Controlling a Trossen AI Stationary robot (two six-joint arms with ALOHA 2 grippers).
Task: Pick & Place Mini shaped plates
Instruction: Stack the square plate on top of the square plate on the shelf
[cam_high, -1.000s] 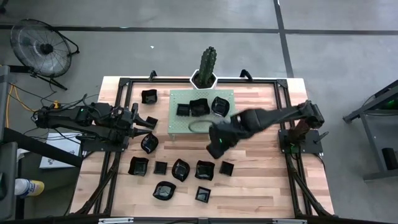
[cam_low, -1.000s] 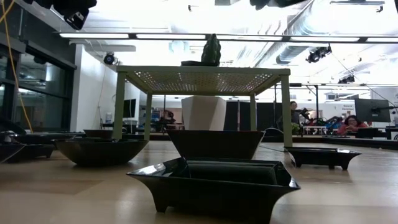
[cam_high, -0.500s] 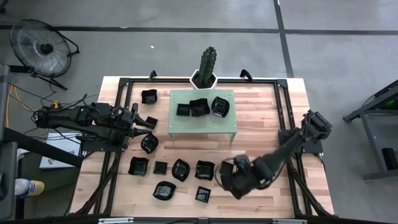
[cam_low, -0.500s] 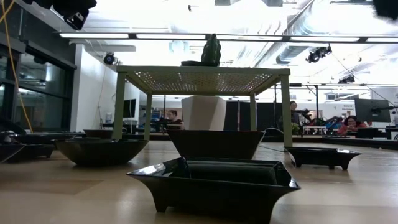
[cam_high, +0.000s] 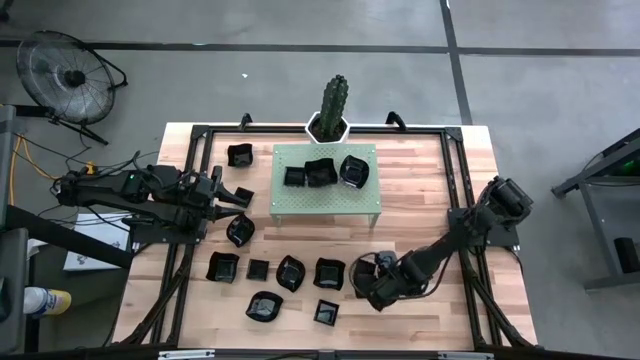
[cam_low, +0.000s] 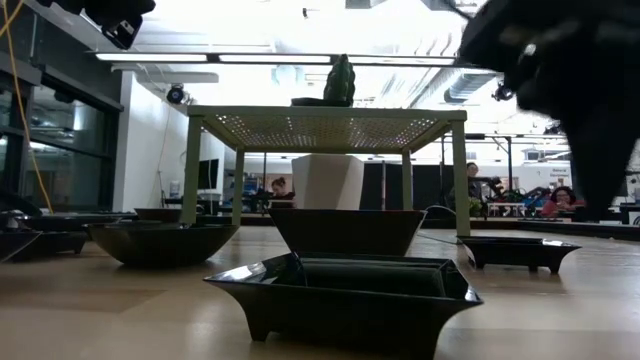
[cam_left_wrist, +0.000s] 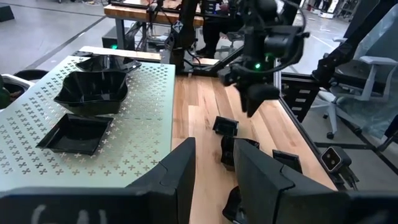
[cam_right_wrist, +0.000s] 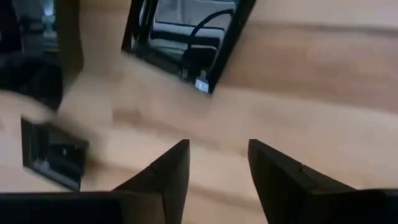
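Observation:
Several glossy black mini plates lie on the wooden table, among them a square one (cam_high: 364, 267) at the right end of a row and another (cam_high: 326, 312) nearer the front. Three more (cam_high: 320, 172) rest on the pale green stand (cam_high: 300, 203). My right gripper (cam_high: 372, 288) (cam_right_wrist: 217, 168) hovers open over bare wood right beside the square plate (cam_right_wrist: 186, 37), with nothing between its fingers. My left gripper (cam_high: 240, 197) (cam_left_wrist: 214, 180) waits open at the table's left, well above the stand's top, and is empty.
A potted cactus (cam_high: 332, 105) stands behind the stand at the far edge. Black frame rails (cam_high: 455, 190) run along both sides of the table. In the low view my right arm (cam_low: 570, 70) fills the upper right, and a dark plate (cam_low: 345, 290) sits close in front.
My right gripper has swung from the stand's near edge toward the table's near edge and come down low over the wood beside the square plate at the row's right end. The plates lie as before.

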